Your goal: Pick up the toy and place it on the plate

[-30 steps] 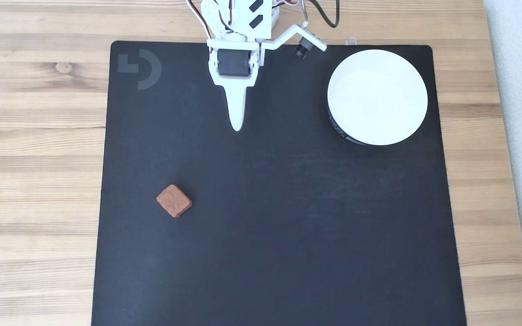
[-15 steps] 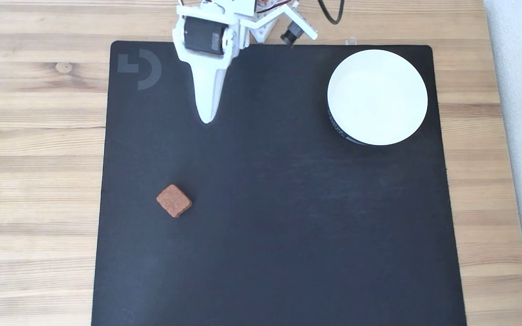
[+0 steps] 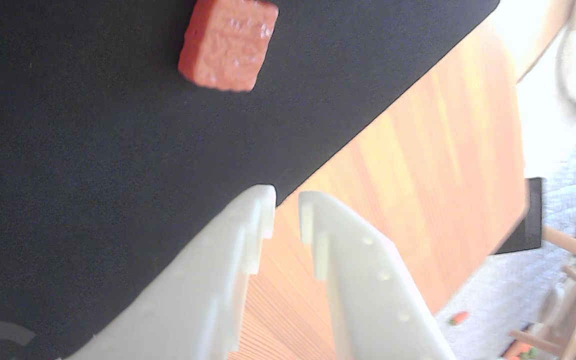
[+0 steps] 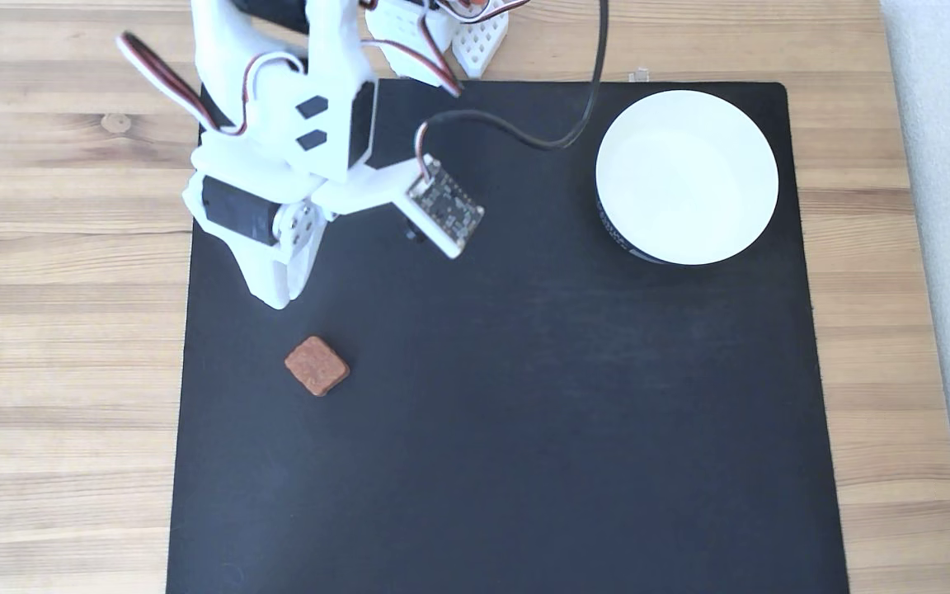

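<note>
Toy (image 4: 317,365) lying unobstructed on black mat (image 4: 524,412); plate (image 4: 687,176) sitting well apart; gripper (image 4: 279,299), empty and slightly parted, having descended beside toy since earlier.

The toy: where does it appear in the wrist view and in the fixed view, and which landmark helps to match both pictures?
Wrist view: the toy lies at the top edge, left of centre, on the black mat.
Fixed view: the toy lies left of centre, just below the end effector.
Shared landmark: the mat's left edge against the wooden table, beside the toy.
</note>
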Controlling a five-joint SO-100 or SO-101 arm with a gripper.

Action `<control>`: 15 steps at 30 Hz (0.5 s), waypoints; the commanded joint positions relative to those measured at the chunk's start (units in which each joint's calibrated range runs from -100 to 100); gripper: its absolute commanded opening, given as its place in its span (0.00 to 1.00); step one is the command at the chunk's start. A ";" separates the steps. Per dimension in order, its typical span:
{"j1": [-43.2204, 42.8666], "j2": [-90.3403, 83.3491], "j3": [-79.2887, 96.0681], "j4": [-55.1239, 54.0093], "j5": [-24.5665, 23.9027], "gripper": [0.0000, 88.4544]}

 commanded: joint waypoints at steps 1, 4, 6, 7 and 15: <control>1.02 7.26 -12.23 3.06 0.24 0.03; 1.86 12.77 -18.45 5.77 0.24 0.03; 3.53 19.02 -25.75 10.35 0.19 0.03; 3.95 21.27 -28.54 11.87 0.19 0.03; 3.61 42.86 -55.49 23.89 0.35 0.03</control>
